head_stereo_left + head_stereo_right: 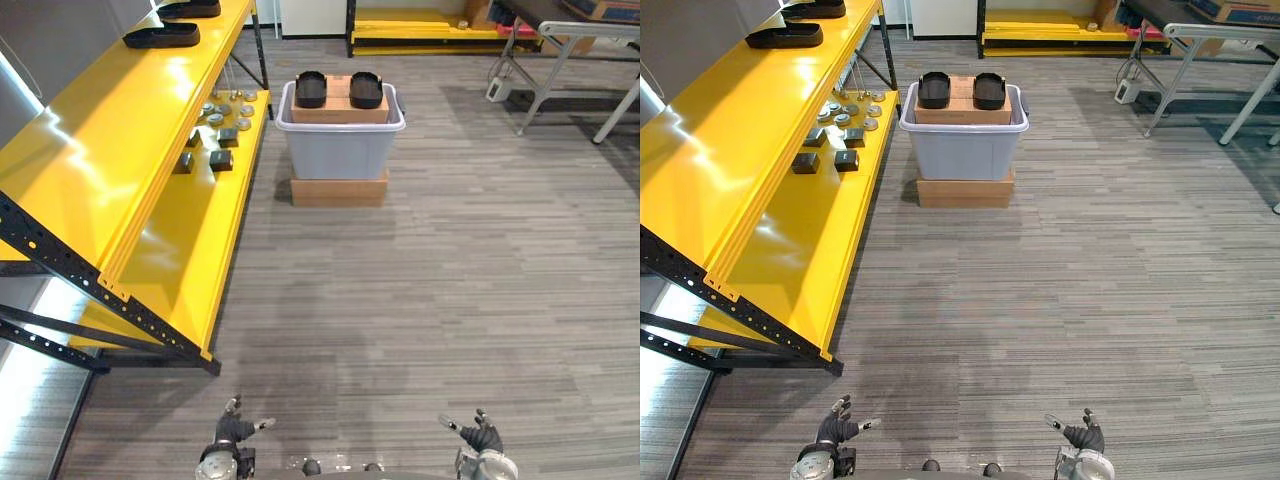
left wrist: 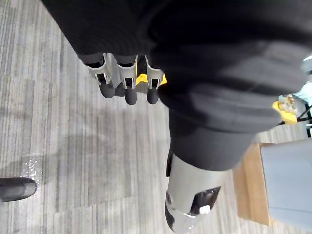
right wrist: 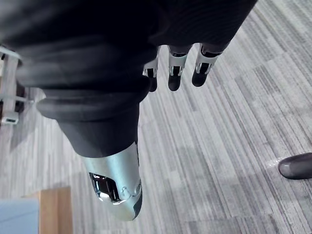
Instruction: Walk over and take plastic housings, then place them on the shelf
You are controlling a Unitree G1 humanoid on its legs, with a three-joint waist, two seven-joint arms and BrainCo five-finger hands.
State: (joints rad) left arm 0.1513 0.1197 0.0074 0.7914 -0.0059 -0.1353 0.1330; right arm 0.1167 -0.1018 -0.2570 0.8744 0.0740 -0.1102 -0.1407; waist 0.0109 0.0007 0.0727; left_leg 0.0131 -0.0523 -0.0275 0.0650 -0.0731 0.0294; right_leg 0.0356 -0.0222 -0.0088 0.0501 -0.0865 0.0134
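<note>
Closest in, low at 7 o'clock, the left hand (image 1: pixel 232 432) hangs empty, and at 5 o'clock the right hand (image 1: pixel 482 437) does the same. In the wrist views the fingers (image 2: pixel 126 87) of the left and those of the right (image 3: pixel 175 68) are straight and loosely spread, gripping nothing. Bare grey floor (image 1: pixel 420 320) runs ahead of them.

This looks like the walking leg of the job, with no pickup begun. From 9 up to 11 o'clock runs the yellow shelf (image 1: pixel 110 150). Its lower deck (image 1: pixel 190 260) carries a cluster of small round metal parts (image 1: pixel 225 110) and a few dark blocks (image 1: pixel 221 159). At the far end of the top deck, two black plastic housings (image 1: pixel 162 36) already lie there.

At 12 o'clock, well apart from both hands, is the pickup point: a grey plastic bin (image 1: pixel 340 150) standing on a flat cardboard box (image 1: pixel 339 189). Inside the bin sits a second cardboard box (image 1: pixel 339 105), and on top of that lie two more black housings side by side, one on the left (image 1: pixel 311 89) and one on the right (image 1: pixel 366 89).

My read is that the next move is to close the gap straight ahead and stop square to the bin. Then each hand could reach over the rim for its own housing before the turn to the shelf at 10 o'clock.
</note>
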